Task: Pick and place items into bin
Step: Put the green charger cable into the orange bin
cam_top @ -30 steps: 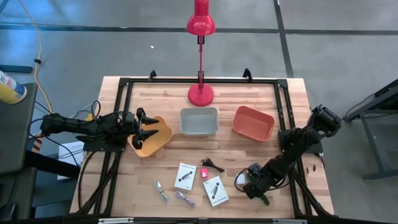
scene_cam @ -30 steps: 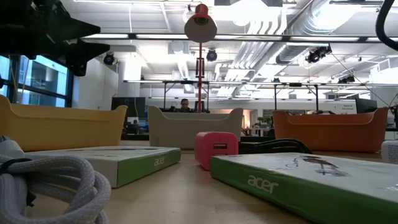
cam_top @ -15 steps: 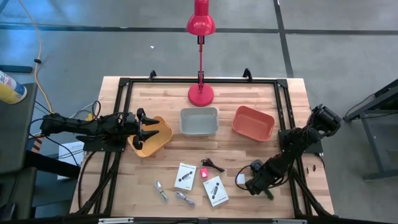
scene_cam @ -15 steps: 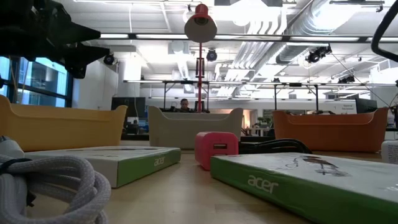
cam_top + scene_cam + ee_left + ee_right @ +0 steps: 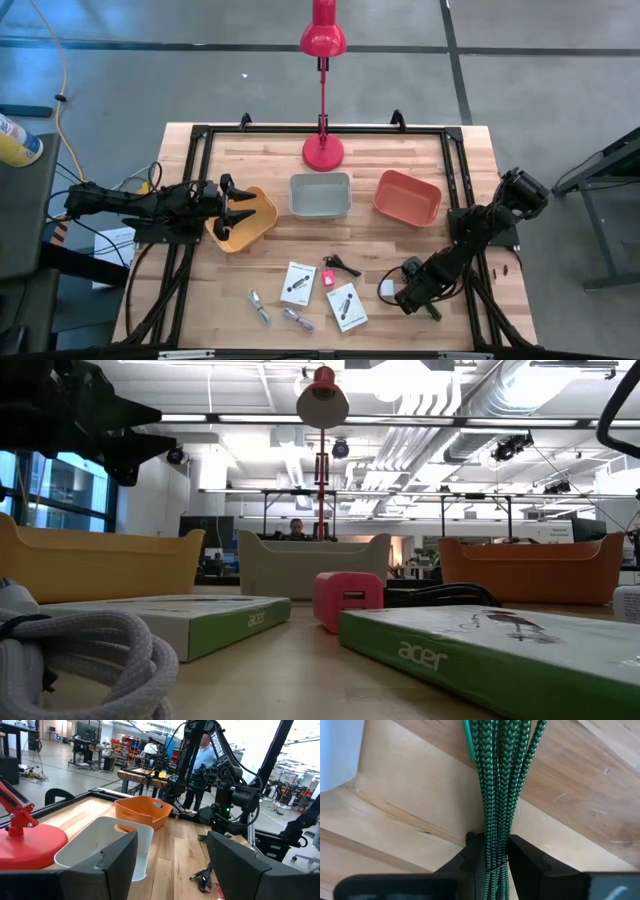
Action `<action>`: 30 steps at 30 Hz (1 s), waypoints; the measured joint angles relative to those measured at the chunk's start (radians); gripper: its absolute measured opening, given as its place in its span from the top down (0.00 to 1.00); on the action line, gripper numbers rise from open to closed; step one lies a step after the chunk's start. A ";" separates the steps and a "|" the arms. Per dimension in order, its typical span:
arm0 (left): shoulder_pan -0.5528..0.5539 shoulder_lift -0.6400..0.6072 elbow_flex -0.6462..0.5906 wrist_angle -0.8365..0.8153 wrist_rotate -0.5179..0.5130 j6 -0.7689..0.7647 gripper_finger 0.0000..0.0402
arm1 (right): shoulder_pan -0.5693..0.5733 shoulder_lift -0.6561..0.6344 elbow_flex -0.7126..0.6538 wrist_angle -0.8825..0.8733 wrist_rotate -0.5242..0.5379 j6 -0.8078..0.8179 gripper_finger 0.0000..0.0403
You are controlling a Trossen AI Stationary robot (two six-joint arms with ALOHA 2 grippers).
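A bundle of green braided cord [image 5: 504,780] lies on the wooden table near its front right, also seen as the green stick-like shape [image 5: 432,313]. My right gripper [image 5: 492,857] points down over it [image 5: 418,300] and is shut on it. A white cube [image 5: 388,290] sits just left of it. Two white boxes [image 5: 297,283] [image 5: 346,306], a pink cube [image 5: 328,279], a black cable [image 5: 343,265] and silvery cords [image 5: 260,306] lie flat at front centre. My left gripper [image 5: 243,205] hovers level over the yellow bin [image 5: 262,228], open and holding nothing. My right gripper pinches the green cord bundle [image 5: 494,837] between its two fingers [image 5: 472,855], which stand on either side of the strands. The fingers come from above, pointing steeply down. The bundle lies along the table top, its strands running straight away from the fingers.
A grey bin [image 5: 320,195] and an orange bin [image 5: 407,197] stand in a row behind the items, right of the yellow one. A red desk lamp [image 5: 323,152] stands at the far middle. A black frame [image 5: 200,135] runs round the table.
My right gripper has tipped a little over the green cord and shifted slightly. The left arm has kept still.
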 joint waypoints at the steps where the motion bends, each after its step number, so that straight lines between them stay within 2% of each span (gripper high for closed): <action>1: 0.000 0.000 0.000 0.000 0.000 0.000 0.43 | 0.000 0.000 0.000 -0.005 0.000 0.000 0.82; 11: 0.000 0.000 0.000 0.000 0.000 0.000 0.43 | 0.000 -0.023 -0.001 -0.017 -0.003 0.000 0.93; 15: 0.000 0.000 0.000 0.000 0.000 0.000 0.43 | 0.000 -0.067 -0.005 -0.066 0.038 0.004 0.92; 20: 0.000 0.000 0.000 0.000 0.000 0.000 0.43 | 0.000 -0.134 -0.005 -0.114 0.035 0.018 0.90; 30: 0.000 0.000 0.000 0.000 -0.004 0.000 0.43 | -0.029 -0.283 -0.003 -0.128 0.147 -0.010 0.95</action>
